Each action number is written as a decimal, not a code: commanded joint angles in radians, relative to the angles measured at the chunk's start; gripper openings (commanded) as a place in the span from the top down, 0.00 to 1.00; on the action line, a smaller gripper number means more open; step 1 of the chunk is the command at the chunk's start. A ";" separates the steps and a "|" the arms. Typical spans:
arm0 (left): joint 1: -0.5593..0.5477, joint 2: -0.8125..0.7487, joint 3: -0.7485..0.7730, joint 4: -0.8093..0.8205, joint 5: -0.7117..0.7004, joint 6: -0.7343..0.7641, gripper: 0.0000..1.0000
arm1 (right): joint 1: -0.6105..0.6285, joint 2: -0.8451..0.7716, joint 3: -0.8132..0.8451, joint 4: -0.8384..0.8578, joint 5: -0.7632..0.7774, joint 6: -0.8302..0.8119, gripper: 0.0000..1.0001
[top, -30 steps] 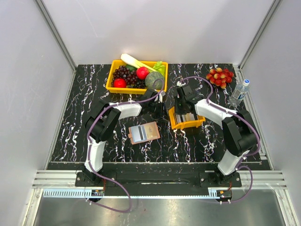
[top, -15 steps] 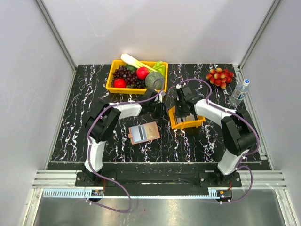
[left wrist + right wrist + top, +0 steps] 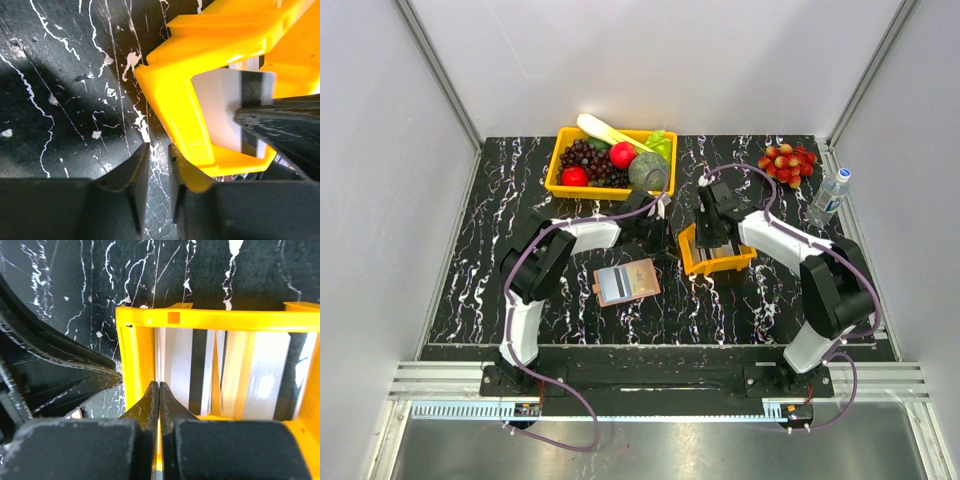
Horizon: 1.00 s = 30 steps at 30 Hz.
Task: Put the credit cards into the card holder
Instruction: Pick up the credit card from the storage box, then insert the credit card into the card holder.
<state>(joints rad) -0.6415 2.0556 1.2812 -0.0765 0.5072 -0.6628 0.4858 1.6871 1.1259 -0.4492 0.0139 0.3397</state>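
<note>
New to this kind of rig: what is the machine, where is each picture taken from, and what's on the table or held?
These are two robot arms bolted at the table's near edge. The wide picture looks down from above and behind them; the other two come from cameras on each wrist. On the black marbled table lie an open card holder, a small orange tray with cards standing on edge, a yellow bin of fruit, a red-yellow fruit bunch and a water bottle. The left gripper, slightly open, sits at the tray's outer wall. The right gripper is shut over the tray's cards; whether it pinches one I cannot tell.
</note>
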 commanded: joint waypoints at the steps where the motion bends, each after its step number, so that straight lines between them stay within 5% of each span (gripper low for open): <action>1: 0.002 -0.098 0.000 0.011 -0.009 0.025 0.70 | 0.008 -0.131 0.032 -0.008 0.063 -0.016 1.00; 12: 0.014 -0.339 -0.097 -0.003 -0.140 0.057 0.35 | 0.002 -0.306 0.054 -0.017 0.006 0.064 1.00; 24: 0.031 -0.874 -0.515 -0.117 -0.568 0.042 0.01 | 0.054 -0.440 -0.225 0.251 -0.146 0.266 1.00; 30: 0.065 -1.193 -0.675 -0.262 -0.717 0.009 0.01 | 0.247 -0.406 -0.221 0.300 0.018 0.278 1.00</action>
<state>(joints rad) -0.5983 1.0283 0.6643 -0.2462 -0.0410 -0.6323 0.6281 1.2770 0.8715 -0.2436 -0.0826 0.5900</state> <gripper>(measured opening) 0.988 0.010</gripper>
